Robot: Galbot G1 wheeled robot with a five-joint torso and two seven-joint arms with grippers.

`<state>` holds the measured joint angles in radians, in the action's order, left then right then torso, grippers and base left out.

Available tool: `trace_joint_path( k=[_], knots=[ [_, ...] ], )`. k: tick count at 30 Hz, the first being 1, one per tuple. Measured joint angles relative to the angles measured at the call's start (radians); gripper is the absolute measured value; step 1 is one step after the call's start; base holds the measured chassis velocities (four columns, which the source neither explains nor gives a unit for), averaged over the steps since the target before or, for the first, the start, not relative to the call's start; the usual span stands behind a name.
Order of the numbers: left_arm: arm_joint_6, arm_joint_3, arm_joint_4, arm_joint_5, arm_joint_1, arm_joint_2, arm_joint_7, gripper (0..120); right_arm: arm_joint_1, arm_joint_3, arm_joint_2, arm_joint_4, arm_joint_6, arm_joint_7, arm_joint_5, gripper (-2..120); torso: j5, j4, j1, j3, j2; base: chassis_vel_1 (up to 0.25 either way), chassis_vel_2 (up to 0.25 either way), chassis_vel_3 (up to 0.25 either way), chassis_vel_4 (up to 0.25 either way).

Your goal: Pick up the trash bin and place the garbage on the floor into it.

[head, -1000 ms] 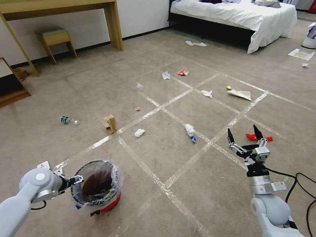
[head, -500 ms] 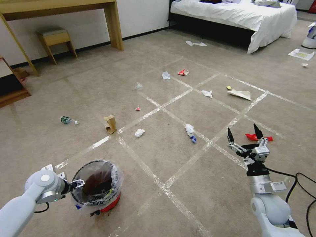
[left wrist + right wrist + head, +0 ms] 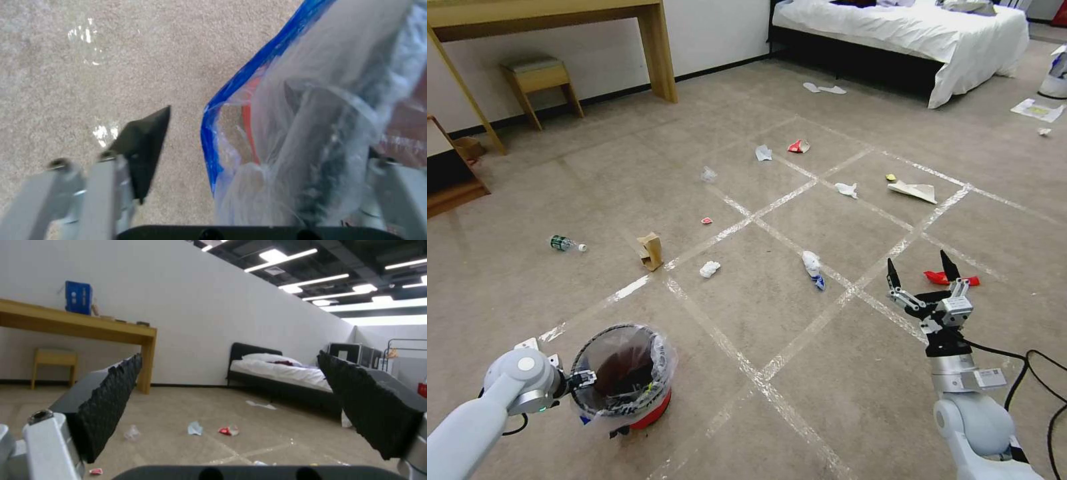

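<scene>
My left gripper (image 3: 582, 381) stands spread around the bagged rim of the trash bin (image 3: 624, 375) — one finger (image 3: 141, 150) outside over the floor (image 3: 747, 320), the other inside, nothing clamped. Since a second ago my arm has sunk lower beside the bin. Ahead lie a bottle (image 3: 567, 244), a brown paper bag (image 3: 650, 251) and a tissue (image 3: 710, 269). My right gripper (image 3: 924, 280) hangs wide open, empty, near a red wrapper (image 3: 937, 278).

Even ceiling-strip brightness — tape glare, soft shadows — blurry close-up bag.
</scene>
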<state>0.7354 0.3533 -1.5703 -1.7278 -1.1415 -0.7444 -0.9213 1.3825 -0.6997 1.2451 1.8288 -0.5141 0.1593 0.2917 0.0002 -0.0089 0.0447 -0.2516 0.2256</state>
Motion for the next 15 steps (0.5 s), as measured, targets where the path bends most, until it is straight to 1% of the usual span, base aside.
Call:
trace_joint_path(
  k=[1,3,4,7,8,11,12,14,15],
  knots=[
    [0.0,0.0,0.0,0.0,0.0,0.0,0.0,70,0.0,0.0,0.0,0.0,0.0,0.0,0.0,100,0.0,0.0,0.0,0.0,0.0,0.0,0.0,0.0,0.0],
    [0.0,-0.001,-0.003,0.005,-0.002,0.003,0.004,58,-0.001,0.0,0.001,-0.003,0.0,-0.001,0.0,100,0.0,-0.0001,0.0,0.0,0.0,0.0,0.0,0.0,0.0],
    [0.0,-0.001,-0.003,0.005,-0.002,0.003,0.004,58,-0.001,0.0,0.001,-0.003,0.0,-0.001,0.0,100,0.0,-0.0001,0.0,0.0,0.0,0.0,0.0,0.0,0.0],
    [0.0,0.0,-0.007,0.008,-0.009,0.006,0.009,43,-0.002,0.003,0.003,-0.007,-0.001,-0.003,0.0,100,0.0,-0.0001,0.0,0.0,0.0,0.0,0.0,0.0,0.0],
    [0.0,0.0,-0.007,0.008,-0.009,0.006,0.009,43,-0.002,0.003,0.003,-0.007,-0.001,-0.003,0.0,100,0.0,-0.0001,0.0,0.0,0.0,0.0,0.0,0.0,0.0],
    [0.0,0.006,-0.015,0.007,-0.019,0.009,0.02,30,-0.005,0.005,0.003,-0.009,-0.001,-0.004,0.0,100,0.0,0.0,0.0,0.0,0.0,0.0,0.0,0.0,0.0],
    [0.0,0.006,-0.015,0.007,-0.019,0.009,0.02,30,-0.005,0.005,0.003,-0.009,-0.001,-0.004,0.0,100,0.0,0.0,0.0,0.0,0.0,0.0,0.0,0.0,0.0],
    [0.0,0.01,-0.021,0.006,-0.025,0.009,0.023,19,-0.008,0.007,0.003,-0.011,0.001,-0.007,0.0,100,-0.0001,-0.0001,0.0,0.0,0.0,0.0,0.0,0.0,0.0],
    [0.0,0.011,-0.024,0.007,-0.028,0.009,0.025,16,-0.009,0.008,0.003,-0.011,0.002,-0.009,0.0,100,-0.0001,-0.0001,0.0,0.0,0.0,0.0,0.0,0.0,0.0]
  ],
)
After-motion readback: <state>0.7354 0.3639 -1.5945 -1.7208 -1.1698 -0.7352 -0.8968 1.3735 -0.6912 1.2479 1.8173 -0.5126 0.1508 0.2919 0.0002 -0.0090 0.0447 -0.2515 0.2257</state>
